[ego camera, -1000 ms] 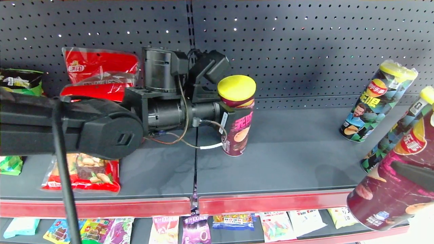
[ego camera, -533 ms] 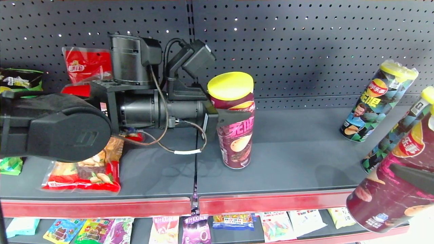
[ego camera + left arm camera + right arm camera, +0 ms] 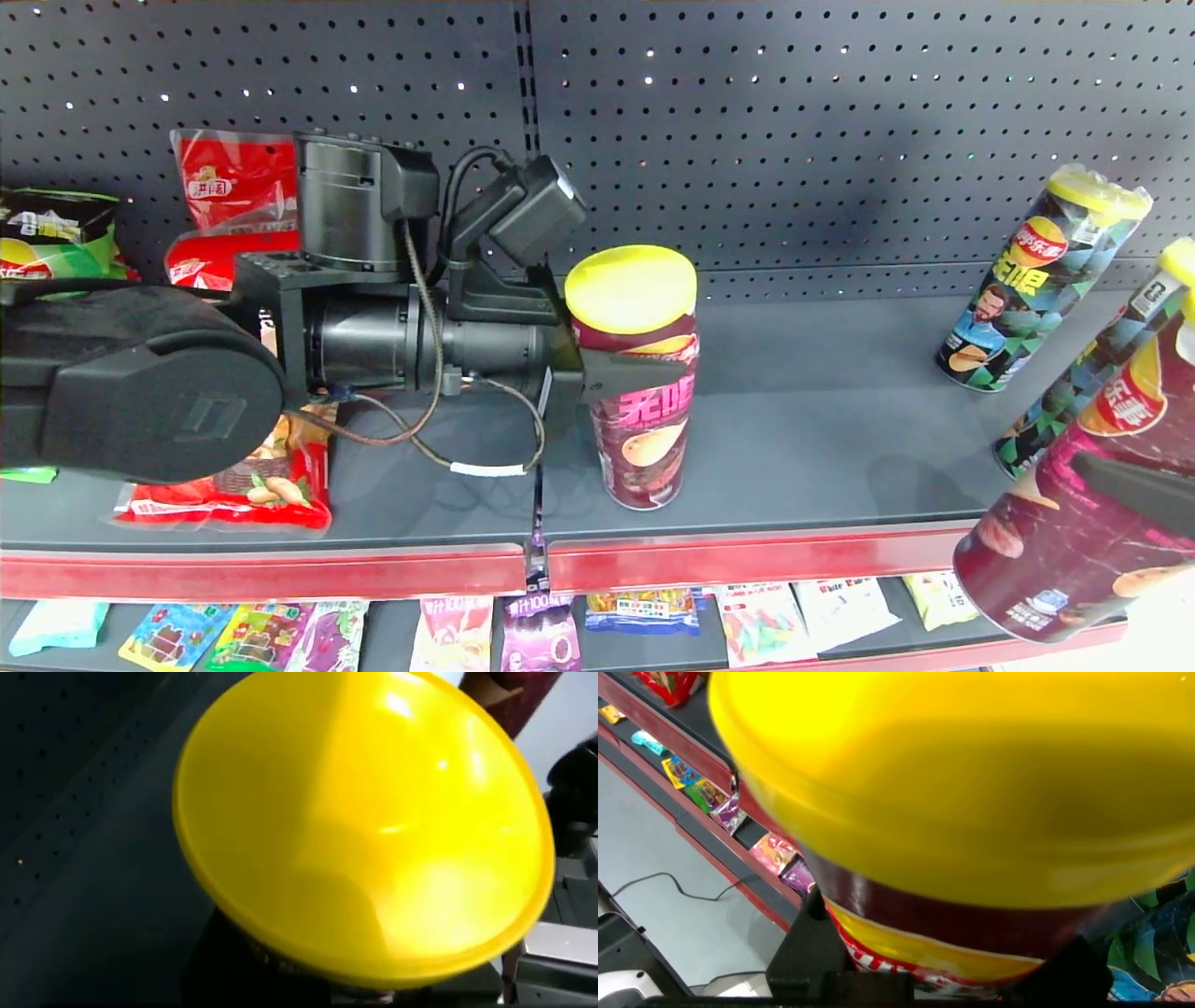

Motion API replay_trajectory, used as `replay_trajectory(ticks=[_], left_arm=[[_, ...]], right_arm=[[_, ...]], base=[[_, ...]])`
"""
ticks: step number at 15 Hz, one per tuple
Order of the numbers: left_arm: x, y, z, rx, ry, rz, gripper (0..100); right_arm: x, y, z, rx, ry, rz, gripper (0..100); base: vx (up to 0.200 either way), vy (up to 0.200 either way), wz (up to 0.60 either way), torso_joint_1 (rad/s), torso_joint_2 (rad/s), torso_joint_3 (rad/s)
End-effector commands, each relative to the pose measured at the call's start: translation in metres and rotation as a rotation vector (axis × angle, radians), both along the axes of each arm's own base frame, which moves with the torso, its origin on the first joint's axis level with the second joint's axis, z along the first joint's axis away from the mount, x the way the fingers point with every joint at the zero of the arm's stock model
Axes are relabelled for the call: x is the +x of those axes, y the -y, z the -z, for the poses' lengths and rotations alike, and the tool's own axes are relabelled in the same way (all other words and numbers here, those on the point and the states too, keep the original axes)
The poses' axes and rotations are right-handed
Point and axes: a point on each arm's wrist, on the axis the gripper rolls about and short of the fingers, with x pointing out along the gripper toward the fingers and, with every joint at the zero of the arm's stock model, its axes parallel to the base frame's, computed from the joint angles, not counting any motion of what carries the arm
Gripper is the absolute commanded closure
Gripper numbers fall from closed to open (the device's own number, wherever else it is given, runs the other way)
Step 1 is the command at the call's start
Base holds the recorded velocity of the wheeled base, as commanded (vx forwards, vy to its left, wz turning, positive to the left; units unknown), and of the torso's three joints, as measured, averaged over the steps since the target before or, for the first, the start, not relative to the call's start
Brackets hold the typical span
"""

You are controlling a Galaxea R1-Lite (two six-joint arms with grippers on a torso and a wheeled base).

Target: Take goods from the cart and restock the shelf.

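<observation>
While the left gripper (image 3: 644,373) grips the maroon cylindrical crisp can with a yellow plastic lid (image 3: 644,448) just below that lid, the step in hand looks like setting it down on the dark grey metal shelf (image 3: 803,439). The can stands upright near the shelf's red front rail (image 3: 747,555), with its base at or just above the board; I cannot tell whether it touches.

To do this well, I judge the base should sit flat on the board before the fingers part. They should then open and back away without dragging the can toward the rail, since it stands close to the edge and is tall enough to tip.

The left arm lies level across the shelf from the left, its wrist horizontal, passing over the red peanut bag (image 3: 233,490). The right gripper (image 3: 1134,485) hangs low at the right, closed around a second maroon can (image 3: 1055,541), which is tilted and sits in front of the rail.
</observation>
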Motion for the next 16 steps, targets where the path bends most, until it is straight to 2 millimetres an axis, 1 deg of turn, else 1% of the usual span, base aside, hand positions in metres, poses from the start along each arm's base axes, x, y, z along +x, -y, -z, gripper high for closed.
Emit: replay_trajectory(ticks=[1,3,5,12,14,16], left_arm=[[-0.006,-0.005,0.001,0.003,-0.001,0.004,100],[-0.002,-0.012,0.004,0.017,0.027,-0.008,100],[-0.003,-0.014,0.007,0.027,0.028,-0.007,100],[-0.016,-0.019,0.001,0.015,0.036,0.018,100],[-0.023,-0.023,0.007,0.032,0.011,0.02,100],[-0.023,-0.023,0.01,0.04,0.003,0.015,100]], right_arm=[[0.0,0.0,0.002,-0.003,-0.005,-0.001,100],[-0.001,0.0,0.005,-0.006,-0.012,-0.001,100],[-0.001,0.0,0.005,-0.006,-0.012,-0.001,100],[-0.001,0.0,0.005,-0.006,-0.012,-0.001,100],[-0.001,0.0,0.005,-0.006,-0.012,-0.001,100],[-0.001,0.0,0.005,-0.005,-0.011,0.001,100]], base=[[0.0,0.0,0.0,0.0,0.0,0.0],[0.0,0.0,0.0,0.0,0.0,0.0],[0.0,0.0,0.0,0.0,0.0,0.0],[0.0,0.0,0.0,0.0,0.0,0.0],[0.0,0.0,0.0,0.0,0.0,0.0],[0.0,0.0,0.0,0.0,0.0,0.0]])
